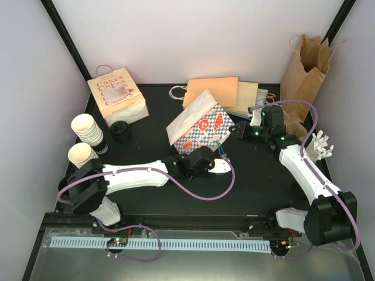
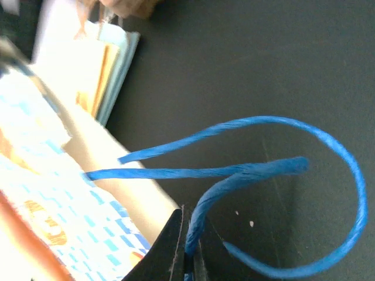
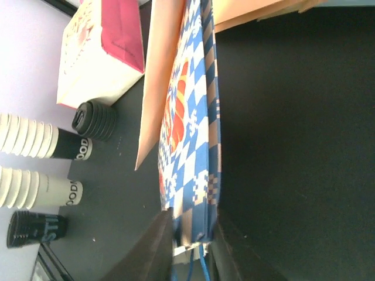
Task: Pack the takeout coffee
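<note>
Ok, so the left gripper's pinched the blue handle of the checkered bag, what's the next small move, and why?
Probably draw the left gripper with the blue handle gently away from the right gripper, to spread the mouth of the checkered bag. The bag looks folded flat, its edge sits between the right jaws, and the cups all stand outside it.

Overhead camera, set above and behind the arms, looks down across the whole black table (image 1: 258, 175). Left wrist camera hangs very close on a blue handle (image 2: 263, 168) over the tabletop. Right wrist camera, rolled sideways, sights along the checkered bag (image 3: 187, 146) toward distant paper cups (image 3: 29, 137). All three views share that bag.
</note>
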Controlling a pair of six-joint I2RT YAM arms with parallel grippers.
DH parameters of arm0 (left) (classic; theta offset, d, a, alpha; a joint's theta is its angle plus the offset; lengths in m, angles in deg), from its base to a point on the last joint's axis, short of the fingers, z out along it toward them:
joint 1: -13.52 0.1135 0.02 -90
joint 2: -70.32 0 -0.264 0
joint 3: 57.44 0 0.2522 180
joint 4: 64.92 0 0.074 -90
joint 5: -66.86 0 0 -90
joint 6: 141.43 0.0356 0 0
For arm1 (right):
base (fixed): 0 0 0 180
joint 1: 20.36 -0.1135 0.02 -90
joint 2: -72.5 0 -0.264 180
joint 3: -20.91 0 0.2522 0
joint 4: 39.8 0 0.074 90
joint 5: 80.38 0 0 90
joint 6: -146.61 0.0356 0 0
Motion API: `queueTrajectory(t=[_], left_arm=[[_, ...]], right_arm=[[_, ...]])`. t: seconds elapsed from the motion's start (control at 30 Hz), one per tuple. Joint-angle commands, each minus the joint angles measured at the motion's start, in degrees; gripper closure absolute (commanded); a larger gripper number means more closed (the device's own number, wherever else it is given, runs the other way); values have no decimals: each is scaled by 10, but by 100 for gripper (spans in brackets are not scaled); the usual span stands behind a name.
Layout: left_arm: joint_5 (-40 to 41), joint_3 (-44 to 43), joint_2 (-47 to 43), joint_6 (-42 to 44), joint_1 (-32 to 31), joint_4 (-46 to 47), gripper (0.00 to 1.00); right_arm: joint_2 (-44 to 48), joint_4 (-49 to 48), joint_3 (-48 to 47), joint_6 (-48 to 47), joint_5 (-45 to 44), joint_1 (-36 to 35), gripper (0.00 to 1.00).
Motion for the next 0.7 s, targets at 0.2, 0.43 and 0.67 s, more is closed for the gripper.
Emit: queueTrajectory(t=[0.2, 0.43, 0.67], left_arm=[[-17, 49, -134, -137, 2, 39, 99], [-6, 52, -160, -271, 15, 15, 99], [3, 50, -171, -354, 21, 20, 98]], right_arm=[[76, 18, 56, -30, -33, -3, 46], [142, 58, 87, -44, -29, -3, 42], [220, 55, 124, -22, -5, -3, 37]])
